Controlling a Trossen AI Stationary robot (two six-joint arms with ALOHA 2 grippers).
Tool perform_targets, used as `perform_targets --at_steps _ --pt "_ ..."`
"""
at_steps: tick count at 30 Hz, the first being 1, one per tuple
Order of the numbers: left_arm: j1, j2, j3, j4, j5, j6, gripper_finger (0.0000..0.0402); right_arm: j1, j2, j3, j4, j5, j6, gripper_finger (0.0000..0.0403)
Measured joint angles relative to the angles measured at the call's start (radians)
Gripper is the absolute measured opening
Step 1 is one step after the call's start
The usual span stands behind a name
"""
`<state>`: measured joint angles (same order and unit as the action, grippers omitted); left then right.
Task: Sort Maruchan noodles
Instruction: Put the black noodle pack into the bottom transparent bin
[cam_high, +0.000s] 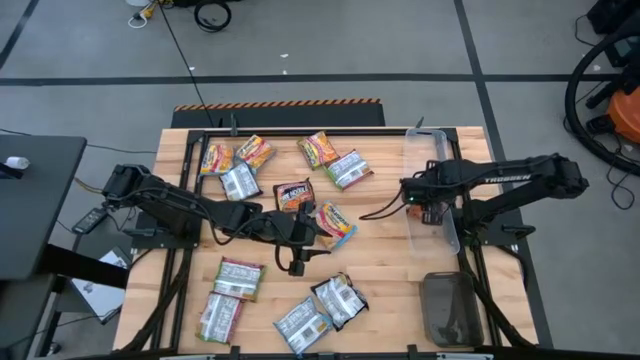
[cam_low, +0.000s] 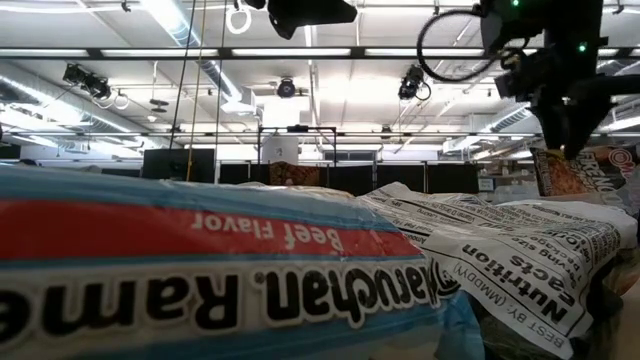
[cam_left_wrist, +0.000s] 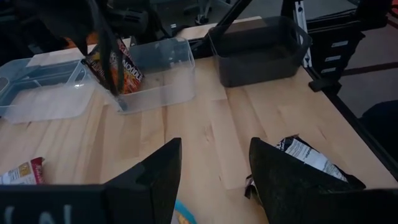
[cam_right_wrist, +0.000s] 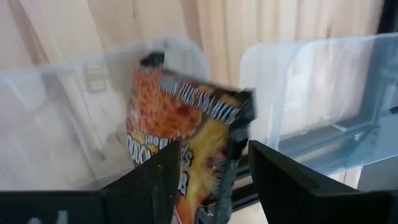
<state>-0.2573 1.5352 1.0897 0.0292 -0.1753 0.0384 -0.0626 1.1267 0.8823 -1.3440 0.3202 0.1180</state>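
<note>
The right hand (cam_right_wrist: 208, 186), at the right of the high view, is parted around an orange packet (cam_right_wrist: 180, 143) over the clear tray (cam_high: 440, 195); a firm grip cannot be confirmed. The left hand (cam_left_wrist: 211, 180) is open, empty, mid-worktop. Packets are judged light, crinkly, slippery; edges are best pinched.

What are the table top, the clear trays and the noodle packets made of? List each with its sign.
Table top: looks like pale wood; plank seams and grain show.
Clear trays: probably thin rigid plastic; see-through walls with glints.
Noodle packets: seemingly glossy printed plastic film; crinkled and shiny.
</note>
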Motion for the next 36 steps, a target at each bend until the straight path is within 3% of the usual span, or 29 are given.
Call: perform_targets --at_steps 7,16,19,23,30,36 --pt "-0.004 0.000 0.000 0.000 0.000 -0.009 0.0192 0.060 -0.001 0.120 0.042 0.029 0.064 0.0193" --pt "-0.052 0.001 0.000 -0.087 0.000 -0.109 0.0192 0.313 0.048 0.129 0.440 -0.034 0.117 0.0193" --pt "-0.091 0.001 0.000 -0.128 -0.001 -0.169 0.0192 0.400 0.126 0.129 0.599 -0.040 0.148 0.0193" --pt "-0.174 0.001 0.000 -0.222 -0.004 -0.252 0.0192 0.475 0.283 0.145 0.764 -0.134 0.150 0.0193" --pt "-0.312 0.001 0.000 -0.386 -0.139 -0.464 0.0192 0.487 0.559 0.331 0.737 -0.165 0.088 0.0193" --pt "-0.366 0.001 0.000 -0.514 -0.249 -0.646 0.0192 0.442 0.717 0.461 0.764 -0.250 0.020 0.0193"
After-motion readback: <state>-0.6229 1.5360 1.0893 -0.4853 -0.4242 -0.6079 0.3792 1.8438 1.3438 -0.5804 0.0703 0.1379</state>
